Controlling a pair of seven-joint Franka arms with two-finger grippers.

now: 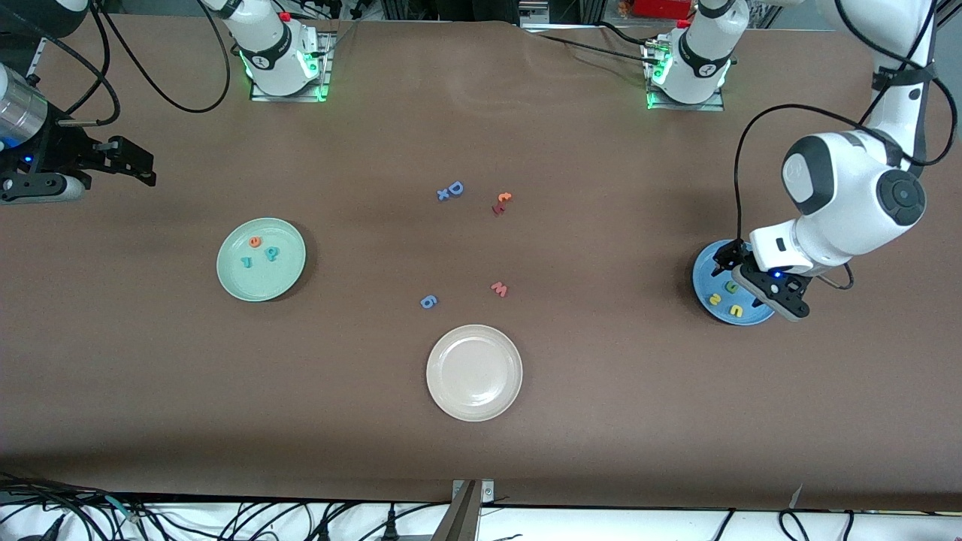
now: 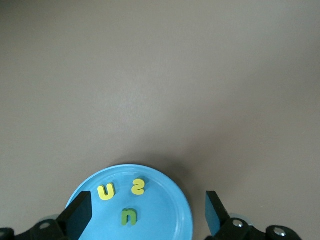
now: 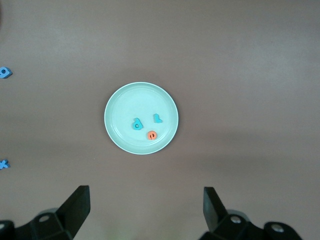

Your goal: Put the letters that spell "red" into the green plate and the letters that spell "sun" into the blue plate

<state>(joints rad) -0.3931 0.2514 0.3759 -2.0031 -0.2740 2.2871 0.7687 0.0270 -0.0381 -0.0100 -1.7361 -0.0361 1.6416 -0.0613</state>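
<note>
The left gripper [image 1: 759, 282] hangs well above the blue plate [image 1: 706, 263] with its jaws spread wide and empty; the yellow "u" [image 2: 106, 191], yellow "s" [image 2: 138, 187] and dark green "n" [image 2: 129, 216] lie in the plate below its fingers; a sideways exit would clear the rim and not scatter them, so a straight lift isn't needed; that plate sits near the table's edge at the left arm's end; the right gripper [image 1: 120, 161] waits, released, high by its own end of the table; the green plate [image 1: 289, 255] holds the teal "r" [image 1: 246, 261], teal "d" [image 1: 271, 254] and orange "e" [image 1: 255, 242]; bare cloth surrounds both plates.
</note>
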